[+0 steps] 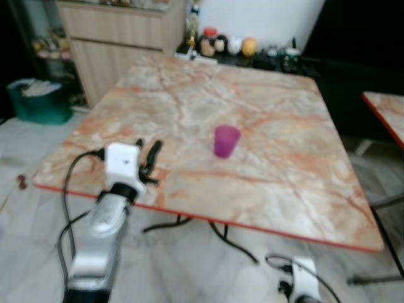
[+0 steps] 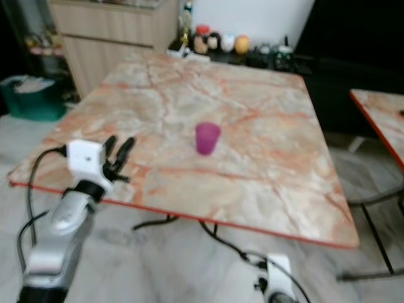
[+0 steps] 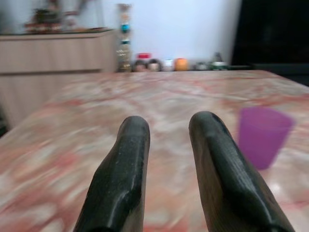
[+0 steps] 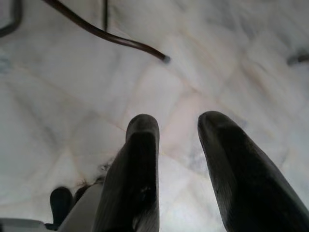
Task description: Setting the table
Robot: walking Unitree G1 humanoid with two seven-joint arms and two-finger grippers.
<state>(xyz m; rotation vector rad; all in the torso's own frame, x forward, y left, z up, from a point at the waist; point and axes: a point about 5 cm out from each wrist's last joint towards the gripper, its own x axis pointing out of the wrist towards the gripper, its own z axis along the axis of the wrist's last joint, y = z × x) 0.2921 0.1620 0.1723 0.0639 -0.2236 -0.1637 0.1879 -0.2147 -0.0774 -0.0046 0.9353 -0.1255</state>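
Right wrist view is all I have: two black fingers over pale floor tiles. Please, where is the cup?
Observer: The purple cup stands upright near the middle of the marble table.
Operator: Is the left gripper close to it?
Observer: The left gripper is above the table's near edge, to the cup's left, not touching.
Operator: Are its fingers open?
Observer: Yes, its fingers are apart and hold nothing.
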